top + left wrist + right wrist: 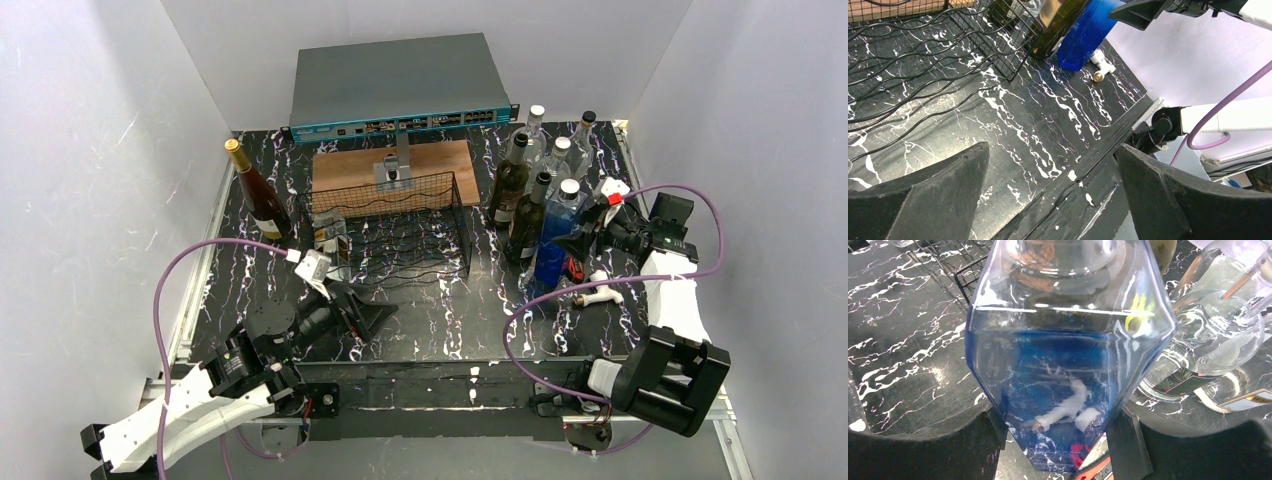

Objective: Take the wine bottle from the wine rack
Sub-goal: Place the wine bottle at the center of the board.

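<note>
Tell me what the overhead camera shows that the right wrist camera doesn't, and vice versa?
Only overhead: the wine bottle standing left of the wire rack, the wooden board, the open left hand. Only the wrist: a close look at the right hand clamped around the blue bottle. Both: blue bottle, rack corner, clear bottles, black marbled table.

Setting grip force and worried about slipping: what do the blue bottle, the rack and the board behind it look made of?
The blue bottle: most likely glass, blue-tinted, glossy; the table shows through it and it catches highlights, though hard plastic isn't ruled out. The rack: thin black wire and mesh, probably coated metal. The board: brown wood by its colour, matte.
</note>
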Controlling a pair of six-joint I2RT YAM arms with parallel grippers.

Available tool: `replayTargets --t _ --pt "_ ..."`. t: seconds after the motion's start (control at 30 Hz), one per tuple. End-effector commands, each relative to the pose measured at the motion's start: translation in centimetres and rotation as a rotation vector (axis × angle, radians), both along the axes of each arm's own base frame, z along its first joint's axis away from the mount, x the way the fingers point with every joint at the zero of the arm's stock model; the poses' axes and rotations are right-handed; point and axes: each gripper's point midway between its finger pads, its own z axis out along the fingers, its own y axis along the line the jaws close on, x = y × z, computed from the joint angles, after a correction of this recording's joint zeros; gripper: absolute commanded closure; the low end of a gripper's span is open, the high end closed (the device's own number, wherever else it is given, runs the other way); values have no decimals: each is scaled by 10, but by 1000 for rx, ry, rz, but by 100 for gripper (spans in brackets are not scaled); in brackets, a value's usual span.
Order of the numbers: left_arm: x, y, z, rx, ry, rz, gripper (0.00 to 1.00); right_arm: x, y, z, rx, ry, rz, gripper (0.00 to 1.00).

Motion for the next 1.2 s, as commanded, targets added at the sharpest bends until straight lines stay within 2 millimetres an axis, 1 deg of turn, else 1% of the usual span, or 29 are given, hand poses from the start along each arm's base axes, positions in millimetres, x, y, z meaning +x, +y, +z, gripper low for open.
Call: replayTargets --t 0.0,0.13,0.3,0.47,0.6,0.73,0.8,0.83,0.9,1.03,1.17 --pt "3 5 6 -1 -18 26 1 17 -2 28 9 -146 11 68" --pt "2 7 4 2 -17 29 1 20 -4 23 -3 -146 -9 64" --pt "2 9 2 2 -14 33 0 22 -10 13 -30 -135 -53 54" --pt "2 12 0 2 -8 42 1 19 -12 7 -43 -114 -76 36" --pt "2 14 -1 9 8 53 1 13 -11 4 -52 -98 -75 25" --pt "2 14 -3 16 21 56 1 8 -11 1 -61 -81 -80 17" --pt "1 15 -4 19 30 59 1 4 -11 0 -66 -58 -93 9" --pt "0 16 -3 16 32 61 1 3 -13 1 -74 -45 -117 2" --pt "0 16 -3 17 35 61 1 7 -20 7 -83 -13 -179 2" --pt "-1 18 -5 46 70 70 1 -2 -22 19 -90 46 -217 2" --pt "-2 21 -3 53 78 73 1 -8 -30 22 -124 73 -286 2"
